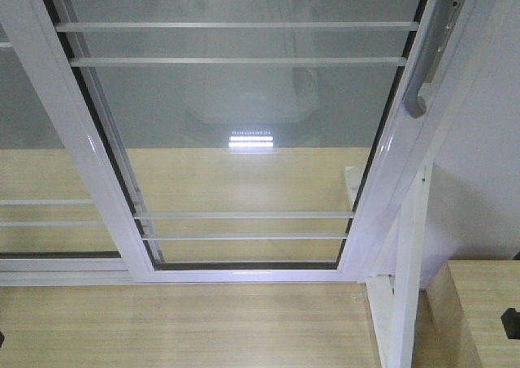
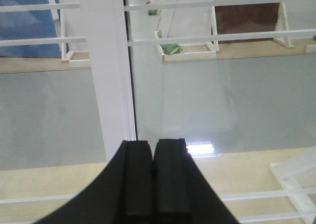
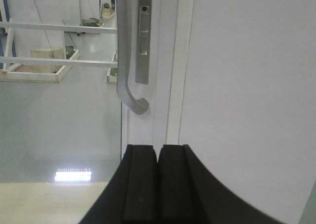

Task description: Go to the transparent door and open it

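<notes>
Door: the glass door (image 1: 244, 108) fills the middle of the front view. It has a white frame and thin white bars across the glass, some near the top and some near the bottom.
Handle: a curved silver handle (image 1: 428, 55) sits on the door's right edge, high in the front view. In the right wrist view its hooked lower end points right, toward the door's edge.
Lock plate: a narrow grey plate (image 3: 143, 36) with a small red dot is fixed just beside the handle.
Second panel: a similar white-framed glass panel (image 1: 32, 140) stands to the left, partly behind the door's left edge.
Left pincer: the left pincer (image 2: 153, 184) has its black fingers pressed together with nothing between them. It points at a white upright (image 2: 111, 61) between two panes and is apart from it.
Right pincer: the right pincer (image 3: 157, 184) is also pressed together and empty. It points at the white frame below the handle's hook, without touching the handle.
Wall: a plain white wall (image 1: 487, 157) lies right of the door's handle edge.
Floor: pale wood floor (image 1: 179, 327) runs up to the door's bottom rail.
Reflection: a bright strip of light (image 1: 251, 139) shows on the glass.
</notes>
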You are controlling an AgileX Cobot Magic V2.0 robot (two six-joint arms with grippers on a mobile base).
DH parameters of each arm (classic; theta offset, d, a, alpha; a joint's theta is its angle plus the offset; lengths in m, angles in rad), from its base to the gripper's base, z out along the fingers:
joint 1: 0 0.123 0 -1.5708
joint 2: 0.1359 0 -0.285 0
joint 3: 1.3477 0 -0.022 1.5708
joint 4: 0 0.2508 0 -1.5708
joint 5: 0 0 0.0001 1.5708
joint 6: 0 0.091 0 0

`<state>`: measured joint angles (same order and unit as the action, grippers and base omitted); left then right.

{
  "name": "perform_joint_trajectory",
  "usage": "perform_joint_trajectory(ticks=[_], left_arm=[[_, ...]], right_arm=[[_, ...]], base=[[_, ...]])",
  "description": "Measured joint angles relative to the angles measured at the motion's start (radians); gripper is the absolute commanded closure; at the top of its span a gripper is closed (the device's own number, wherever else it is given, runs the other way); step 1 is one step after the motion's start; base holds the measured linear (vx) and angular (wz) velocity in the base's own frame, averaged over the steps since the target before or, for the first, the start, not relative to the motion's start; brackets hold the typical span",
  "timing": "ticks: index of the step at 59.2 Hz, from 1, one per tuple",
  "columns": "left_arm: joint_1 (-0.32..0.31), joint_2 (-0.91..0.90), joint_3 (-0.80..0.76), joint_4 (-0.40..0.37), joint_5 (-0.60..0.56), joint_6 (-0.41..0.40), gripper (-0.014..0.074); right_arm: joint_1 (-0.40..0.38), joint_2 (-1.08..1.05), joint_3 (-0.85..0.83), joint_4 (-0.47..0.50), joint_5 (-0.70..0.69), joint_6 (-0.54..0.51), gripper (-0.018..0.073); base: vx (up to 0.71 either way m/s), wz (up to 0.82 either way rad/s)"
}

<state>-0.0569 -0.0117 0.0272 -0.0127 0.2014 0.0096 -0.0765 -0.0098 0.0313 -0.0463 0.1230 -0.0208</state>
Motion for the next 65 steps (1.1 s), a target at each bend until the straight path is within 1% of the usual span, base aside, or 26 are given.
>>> perform_joint_trajectory(ticks=[52, 59, 65], left_arm=[[0.000, 0.000, 0.000, 0.004, 0.004, 0.000, 0.0602], [0.000, 0.000, 0.000, 0.030, 0.004, 0.000, 0.0602], [0.000, 0.000, 0.000, 0.035, 0.004, 0.000, 0.0602]], right_arm=[[0.000, 0.000, 0.000, 0.000, 0.002, 0.000, 0.0567], [0.000, 0.000, 0.000, 0.000, 0.002, 0.000, 0.0567], [0.000, 0.000, 0.000, 0.000, 0.002, 0.000, 0.0567]], base=[[0.00, 0.00], [0.00, 0.00], [0.00, 0.00]])
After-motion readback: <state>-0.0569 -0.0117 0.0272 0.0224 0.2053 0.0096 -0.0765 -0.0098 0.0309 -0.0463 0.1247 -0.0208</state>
